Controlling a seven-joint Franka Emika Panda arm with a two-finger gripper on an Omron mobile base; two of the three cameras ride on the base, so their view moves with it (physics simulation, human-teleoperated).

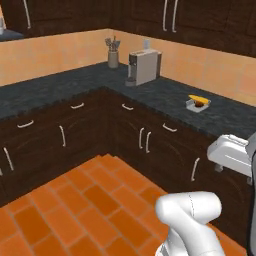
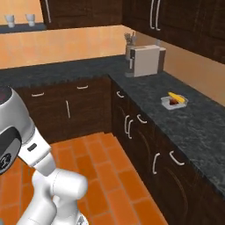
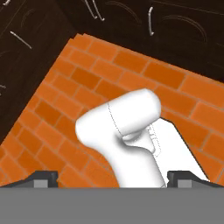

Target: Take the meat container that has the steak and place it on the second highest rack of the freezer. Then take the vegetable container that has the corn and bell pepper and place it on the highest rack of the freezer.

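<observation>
The robot faces a corner of dark wooden cabinets, and neither the steak nor the freezer can be made out from here, so the step in hand looks like finding and reaching the first container. The two-finger gripper (image 3: 112, 177) points down at the orange brick-tiled floor (image 1: 75, 210), its dark fingertips (image 3: 43, 177) spread wide apart and holding nothing. On the dark speckled stone counter (image 2: 193, 132), right of centre in both base views, sits the small clear vegetable tray (image 2: 174, 102) carrying the slim yellow-orange corn cob (image 2: 175, 96) and a small dark red-brown bell pepper (image 2: 176, 101), well apart from the beige coffee machine (image 2: 147, 60) farther back. The cob lies flat, its long axis running roughly across the tray, overhanging the rim. To do this step well, the base should probably turn until the meat container shows, leaving this tray for later.
</observation>
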